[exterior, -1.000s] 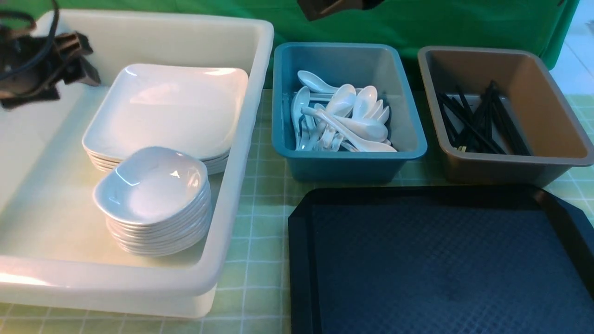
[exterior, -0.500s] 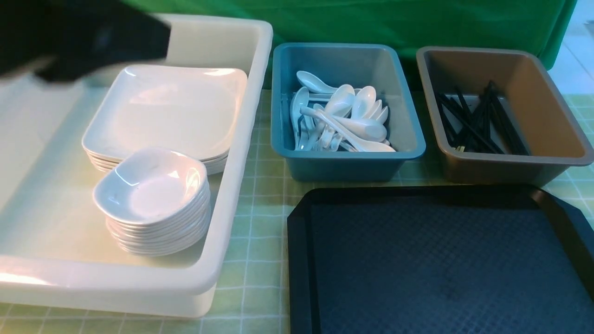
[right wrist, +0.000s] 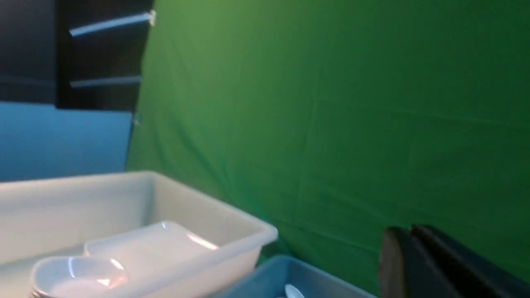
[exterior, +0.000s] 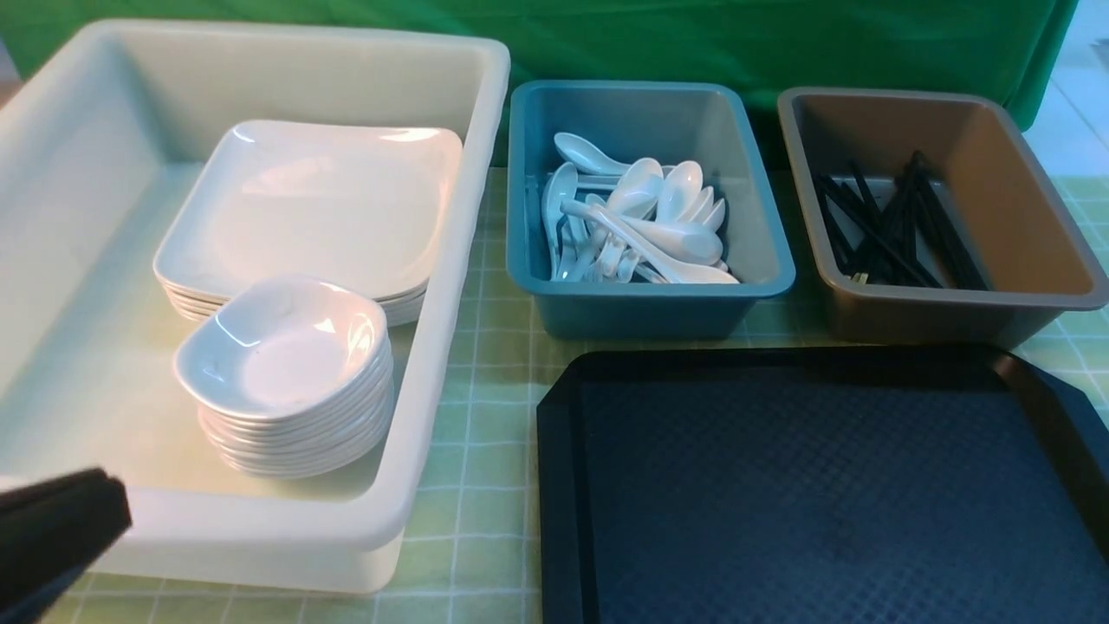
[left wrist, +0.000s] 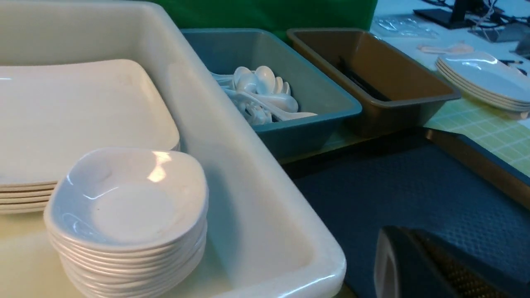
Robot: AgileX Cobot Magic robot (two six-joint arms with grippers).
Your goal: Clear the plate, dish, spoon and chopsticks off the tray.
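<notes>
Tray (exterior: 823, 494) bare (diamond-textured, black), no writing legible.

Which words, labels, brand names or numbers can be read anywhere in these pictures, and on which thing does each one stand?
None: no readable text shows in any view.
Large white plastic tub, teal plastic tub, brown plastic tub, flat black textured tray: all plain.

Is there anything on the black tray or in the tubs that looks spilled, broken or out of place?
Nothing stands out. The tray is bare, plates and dishes are stacked neatly, spoons and chopsticks lie loosely in their tubs.
</notes>
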